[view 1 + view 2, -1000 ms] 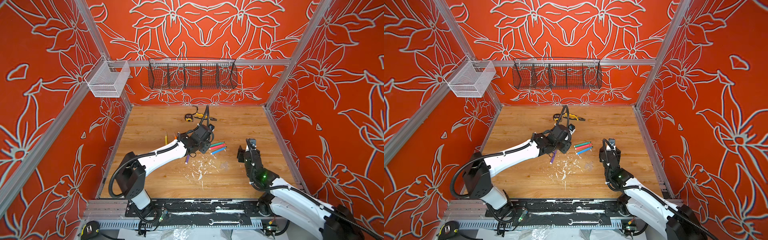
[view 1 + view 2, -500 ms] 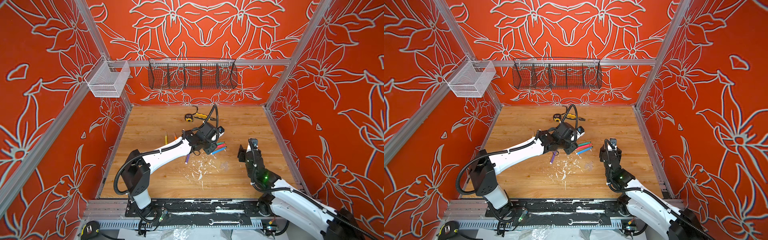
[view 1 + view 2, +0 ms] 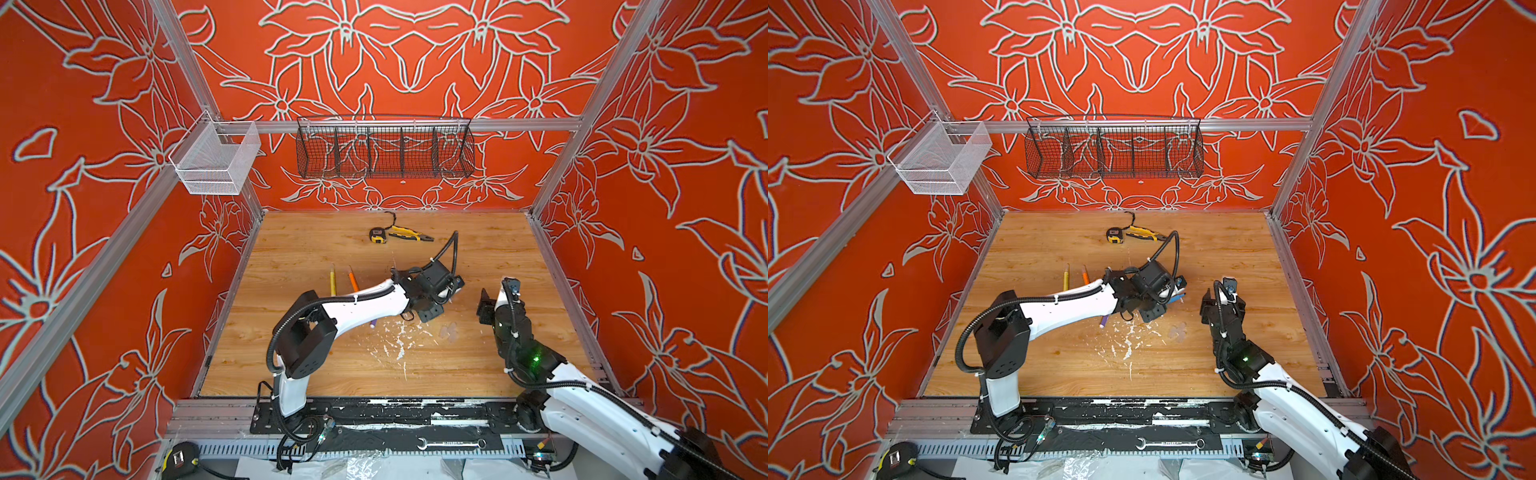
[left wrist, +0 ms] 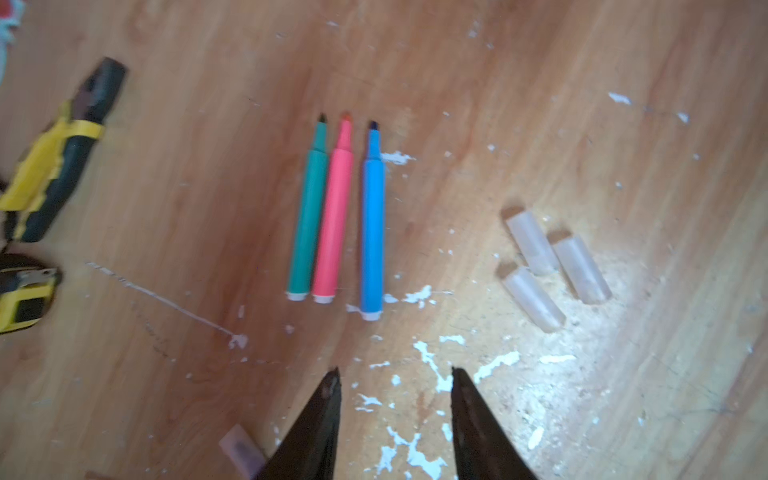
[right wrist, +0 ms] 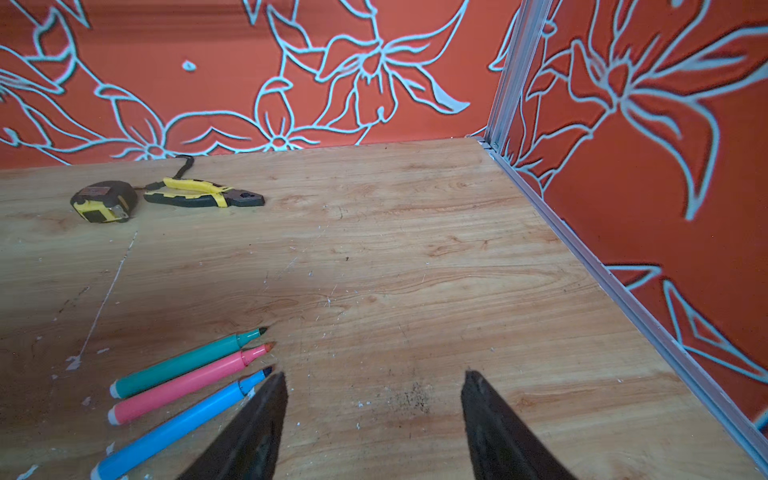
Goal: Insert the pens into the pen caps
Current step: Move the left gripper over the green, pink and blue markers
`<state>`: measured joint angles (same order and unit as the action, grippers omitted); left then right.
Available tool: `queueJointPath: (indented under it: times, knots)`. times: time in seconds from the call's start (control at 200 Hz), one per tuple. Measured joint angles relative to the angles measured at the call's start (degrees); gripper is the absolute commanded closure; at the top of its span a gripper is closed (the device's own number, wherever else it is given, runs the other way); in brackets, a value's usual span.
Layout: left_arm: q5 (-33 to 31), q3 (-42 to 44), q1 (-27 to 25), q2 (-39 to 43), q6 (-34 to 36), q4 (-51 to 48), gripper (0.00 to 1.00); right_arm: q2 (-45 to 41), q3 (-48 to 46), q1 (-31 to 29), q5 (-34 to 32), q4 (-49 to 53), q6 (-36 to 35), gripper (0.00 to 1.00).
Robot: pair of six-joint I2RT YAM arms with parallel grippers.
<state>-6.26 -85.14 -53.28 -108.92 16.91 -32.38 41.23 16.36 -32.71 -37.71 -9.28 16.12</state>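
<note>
Green [image 4: 309,216], pink [image 4: 334,216] and blue [image 4: 372,224] pens lie uncapped, side by side on the wood. Three clear pen caps [image 4: 548,266] lie in a cluster beside them, faint in both top views [image 3: 449,331] [image 3: 1177,331]. My left gripper [image 4: 395,374] hangs open and empty just short of the pens' white ends; its wrist [image 3: 434,282] hides them from above. A purple pen [image 3: 372,323] pokes out under that arm. Yellow [image 3: 332,280] and orange [image 3: 353,279] pens lie further left. My right gripper [image 5: 374,376] [image 3: 496,297] is open and empty beside the blue pen's tip [image 5: 266,370].
Yellow-and-black pliers [image 3: 409,235] and a tape measure [image 3: 377,235] lie near the back wall. White flecks [image 3: 399,340] dot the wood in front of the left wrist. A white mesh basket [image 3: 216,160] and a black wire basket [image 3: 384,151] hang on the walls.
My left arm has swung right and now covers the green, pink and blue pens in the top views. The right arm has barely moved.
</note>
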Motion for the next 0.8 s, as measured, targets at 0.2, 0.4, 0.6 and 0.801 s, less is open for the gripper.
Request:
queueJointPath:
  times: [0.2,0.4,0.6,0.801]
  knots:
    - [1.7,-2.3,-1.0,0.0,0.2,-3.2,0.63,-1.7,-0.6,0.0,0.3,0.0,0.0,0.31]
    - [1.7,-10.1,-0.8,-5.6,-0.1,-7.1,0.79,-0.7,-0.6,0.0,0.3,0.0,0.0,0.31]
    - [-0.3,-12.2,-0.8,-9.9,-0.5,-9.0,0.76,0.6,-0.6,0.0,0.3,0.0,0.0,0.31]
    - [-1.3,-14.1,0.4,-11.5,-2.0,-9.2,0.74,0.7,-0.6,0.0,0.3,0.0,0.0,0.31]
